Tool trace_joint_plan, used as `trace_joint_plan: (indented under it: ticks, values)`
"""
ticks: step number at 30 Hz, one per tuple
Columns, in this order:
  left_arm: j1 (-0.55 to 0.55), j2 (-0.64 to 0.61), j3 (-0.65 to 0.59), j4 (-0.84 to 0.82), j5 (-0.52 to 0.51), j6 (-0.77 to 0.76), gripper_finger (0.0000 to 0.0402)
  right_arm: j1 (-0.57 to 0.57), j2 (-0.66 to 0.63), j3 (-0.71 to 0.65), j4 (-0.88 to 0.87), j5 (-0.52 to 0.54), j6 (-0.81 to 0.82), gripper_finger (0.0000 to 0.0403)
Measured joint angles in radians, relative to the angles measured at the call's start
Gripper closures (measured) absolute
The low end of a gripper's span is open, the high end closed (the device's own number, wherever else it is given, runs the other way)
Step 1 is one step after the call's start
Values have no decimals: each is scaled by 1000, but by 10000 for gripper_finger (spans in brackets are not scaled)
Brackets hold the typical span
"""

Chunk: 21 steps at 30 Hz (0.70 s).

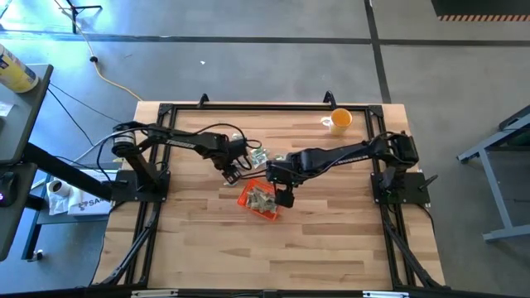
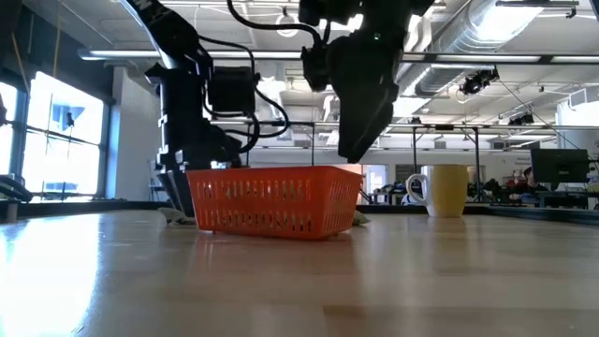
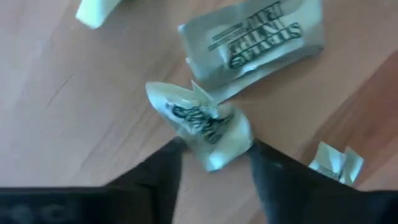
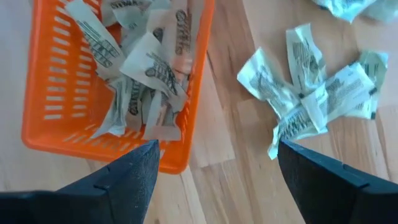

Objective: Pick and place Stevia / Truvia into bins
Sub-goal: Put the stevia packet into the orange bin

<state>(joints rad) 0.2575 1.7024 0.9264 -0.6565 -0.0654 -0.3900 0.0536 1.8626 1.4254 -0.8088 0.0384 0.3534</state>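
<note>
The orange bin sits near the table's middle and holds several Stevia sachets. More sachets lie loose on the wood beyond it. My left gripper is low over the table just left of the bin, closing on one crumpled sachet. A flat sachet lies on the wood close by. My right gripper hangs above the bin's right end, open and holding nothing. My left gripper has the crumpled sachet between its two fingers, which close on the sachet's nearer end. The fingers come from above, pointing down. The rest of the sachet sticks out past the fingertips. Whether it still touches the wood, I cannot tell.
A yellow cup stands near the table's far right corner. A black frame runs around the table's edges, with both arm bases on it. Bare wood lies toward the near edge.
</note>
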Motion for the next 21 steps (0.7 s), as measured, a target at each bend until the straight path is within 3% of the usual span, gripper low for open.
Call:
trace_joint_plan:
  ticks: [4,9,14,17,21]
  values:
    - [12,15,-1,14,-1,47,277,11,-17,0,3,23,1,87]
    - [9,-8,-1,11,-54,98,375,51,-95,0,32,206,24,87]
    - [2,-118,-7,-114,-46,93,372,57,-139,0,-6,313,130,87]
    - [-37,-215,-6,-93,114,133,374,55,-139,0,-48,307,148,87]
    - [-129,-298,-1,125,322,165,376,57,-135,0,-72,248,138,87]
